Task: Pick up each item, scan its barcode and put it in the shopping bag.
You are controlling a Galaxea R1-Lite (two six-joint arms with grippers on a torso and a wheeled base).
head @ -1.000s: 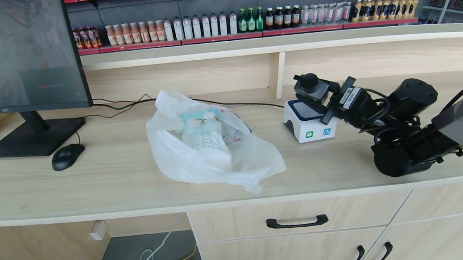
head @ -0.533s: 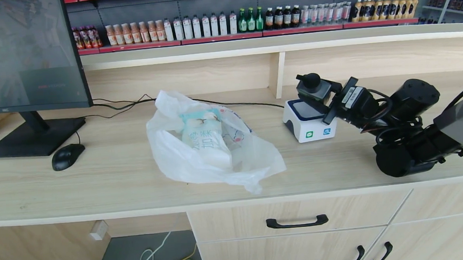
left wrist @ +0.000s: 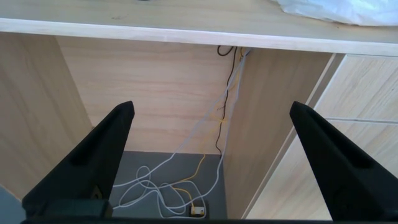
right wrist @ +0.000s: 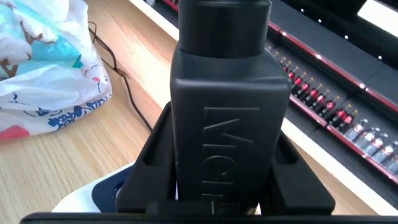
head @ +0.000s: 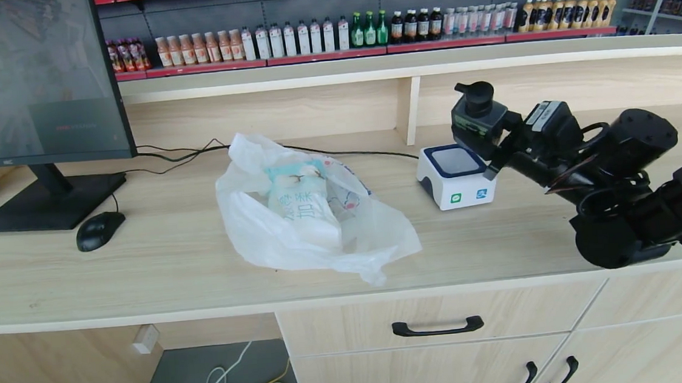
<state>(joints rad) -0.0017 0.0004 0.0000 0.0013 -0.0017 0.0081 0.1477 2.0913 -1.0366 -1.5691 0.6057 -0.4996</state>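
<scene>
Right claw (head: 487, 136): holds a dark bottle (head: 476, 114) over the white scanner (head: 454, 177).
Bottle writing: raised letters on its side.
Bag (head: 320, 236): lies on the counter (head: 140, 268), with a printed pack (head: 302, 199) inside.
Left claw (left wrist: 211, 109): wide apart, below the counter edge.

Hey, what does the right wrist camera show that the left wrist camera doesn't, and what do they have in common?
Right wrist view, not the left: a dark bottle clamped in the right gripper, the white scanner below it, and store shelves of bottles behind. Left wrist view, not the right: the open left gripper below the edge of the counter, loose cables on the floor underneath, and drawer fronts beside them. Both: the shopping bag lying on the wooden counter.
</scene>
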